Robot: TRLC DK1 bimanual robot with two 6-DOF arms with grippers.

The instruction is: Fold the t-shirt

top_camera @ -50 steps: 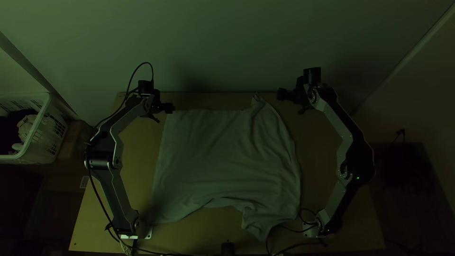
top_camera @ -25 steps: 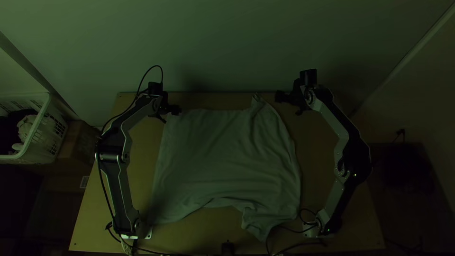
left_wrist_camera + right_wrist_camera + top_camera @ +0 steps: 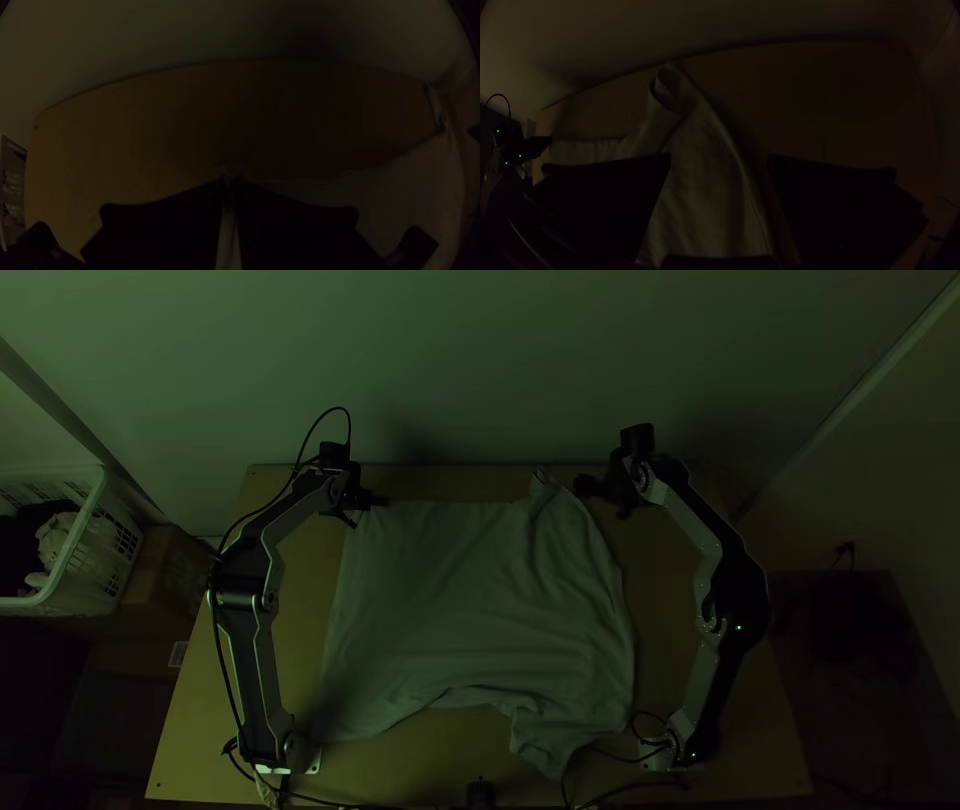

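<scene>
The pale t-shirt (image 3: 470, 600) lies spread on the table, its lower edge wavy and a narrow part pointing to the far edge. At its far left corner is my left gripper (image 3: 376, 501); in the left wrist view the left gripper (image 3: 230, 182) is shut on a pinch of the t-shirt (image 3: 400, 195). My right gripper (image 3: 584, 486) is just right of the narrow far part. In the right wrist view the right gripper (image 3: 719, 157) stands wide open, with the t-shirt's side (image 3: 705, 195) showing between its fingers and nothing gripped.
The wooden table (image 3: 270, 640) shows bare along both sides of the cloth. A white basket (image 3: 90, 540) with cloth items stands off the left side, beside a cardboard box (image 3: 165, 570). Cables (image 3: 610, 755) lie near the right arm's base. A wall rises behind the table's far edge.
My left gripper has moved right onto the t-shirt's far left corner, and its fingers have come together. My right gripper has shifted a little left and nearer. The t-shirt lies much as before.
</scene>
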